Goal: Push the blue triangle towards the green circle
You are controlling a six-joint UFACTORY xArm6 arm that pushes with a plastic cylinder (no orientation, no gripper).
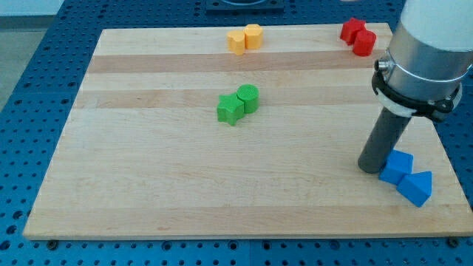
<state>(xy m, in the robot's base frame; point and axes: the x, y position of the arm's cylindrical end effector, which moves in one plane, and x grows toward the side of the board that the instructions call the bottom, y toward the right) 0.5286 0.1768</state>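
The blue triangle [416,187] lies near the board's bottom right corner, touching a blue cube [397,166] on its upper left. The green circle [249,97] stands near the board's middle, touching a green star [230,109] on its lower left. My tip [372,167] rests on the board just left of the blue cube, touching or nearly touching it, and up-left of the blue triangle. The green circle is far to the tip's upper left.
A yellow pair of blocks [245,38] sits at the board's top middle. Two red blocks [358,36] sit at the top right. The wooden board [148,185] ends close to the right of the blue blocks. The arm's body [425,52] hangs over the right edge.
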